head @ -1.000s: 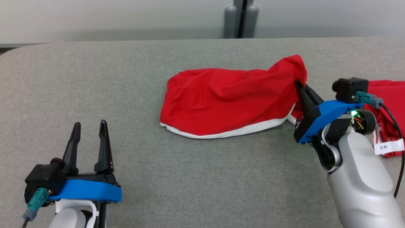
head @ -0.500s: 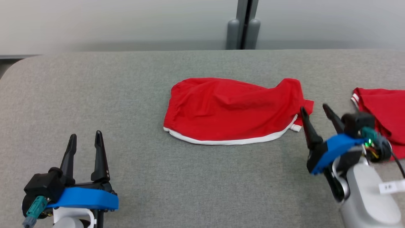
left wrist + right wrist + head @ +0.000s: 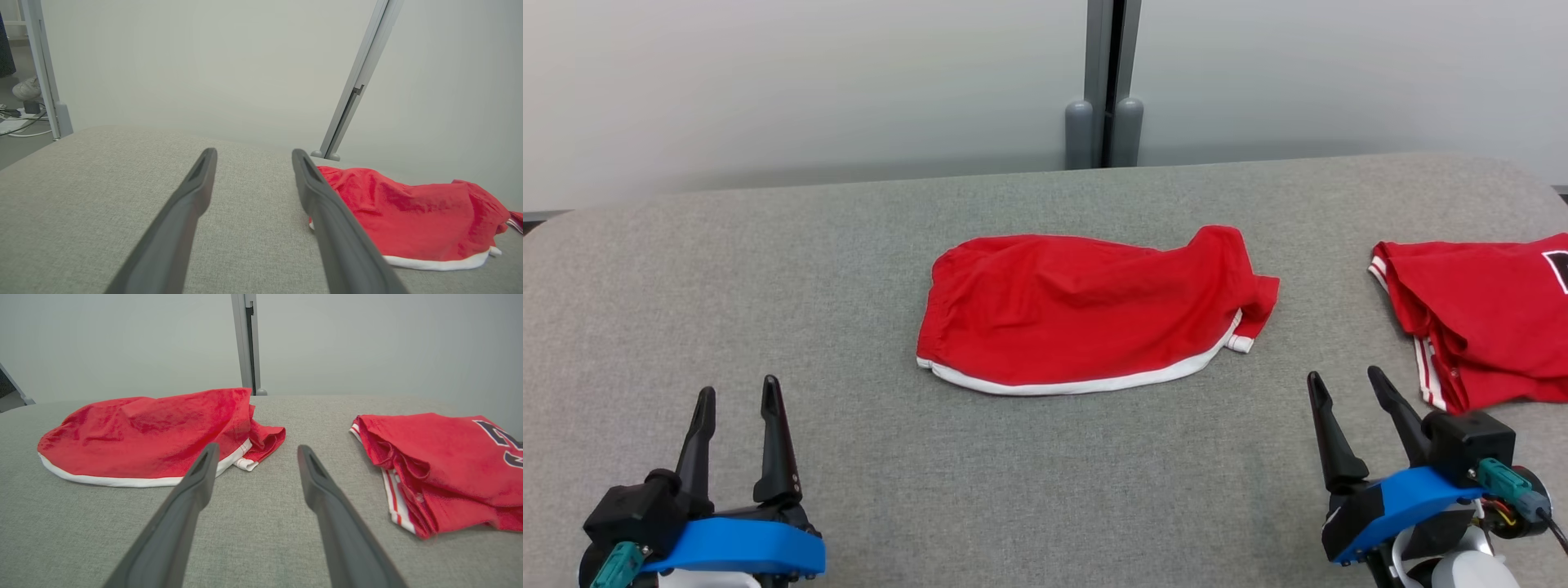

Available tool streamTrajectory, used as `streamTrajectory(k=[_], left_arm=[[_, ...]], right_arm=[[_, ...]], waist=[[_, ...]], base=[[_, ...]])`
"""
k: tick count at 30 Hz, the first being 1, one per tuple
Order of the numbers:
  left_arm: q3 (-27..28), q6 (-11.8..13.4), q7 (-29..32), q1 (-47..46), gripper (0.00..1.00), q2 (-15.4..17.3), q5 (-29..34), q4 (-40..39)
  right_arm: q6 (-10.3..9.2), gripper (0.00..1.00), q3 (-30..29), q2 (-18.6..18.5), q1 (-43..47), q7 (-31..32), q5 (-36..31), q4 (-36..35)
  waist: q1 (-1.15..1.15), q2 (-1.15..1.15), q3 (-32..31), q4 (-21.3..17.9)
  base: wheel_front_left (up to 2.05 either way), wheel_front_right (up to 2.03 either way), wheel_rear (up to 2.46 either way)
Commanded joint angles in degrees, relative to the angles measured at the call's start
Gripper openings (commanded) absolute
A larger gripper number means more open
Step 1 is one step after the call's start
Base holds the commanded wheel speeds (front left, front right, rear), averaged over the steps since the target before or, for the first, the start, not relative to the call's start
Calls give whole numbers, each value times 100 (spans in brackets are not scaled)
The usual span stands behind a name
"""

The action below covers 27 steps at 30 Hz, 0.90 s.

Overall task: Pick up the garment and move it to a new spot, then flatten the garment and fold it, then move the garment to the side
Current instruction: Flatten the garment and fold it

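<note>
Right claw (image 3: 1343, 376) released, drawn back from red garment (image 3: 1078, 314), left claw (image 3: 737, 386) spread empty

The left gripper (image 3: 254, 153) hangs with fingers spread over a grey woven tabletop (image 3: 81, 196). A rumpled red garment with a white hem (image 3: 408, 216) lies beyond one finger.

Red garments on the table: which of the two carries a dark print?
The garment at the right, which also has striped trim. The centre garment is plain red with a white hem.
</note>
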Motion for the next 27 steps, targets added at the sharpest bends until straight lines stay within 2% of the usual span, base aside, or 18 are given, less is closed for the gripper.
streamTrajectory(k=[1,7,19,22,27], left_arm=[[11,19,-26,46,100,14,30,-18],[32,35,-26,125,100,7,37,-58],[-103,38,66,113,100,41,79,-77],[-229,-32,196,-28,100,57,99,-29],[-571,-380,745,-606,100,50,41,447]], right_arm=[[4,100,-5,22,87,41,25,-83],[4,100,-9,30,214,180,120,-341],[4,100,54,32,241,180,149,-431],[4,100,112,31,201,125,124,-470],[4,100,296,29,-6,94,188,-495]], waist=[[0,0,-40,-24],[0,0,-78,-41],[0,0,-4,-17],[0,0,53,-19],[0,0,270,-97]], base=[[0,0,0],[0,0,0],[0,0,0],[0,0,0],[0,0,0]])
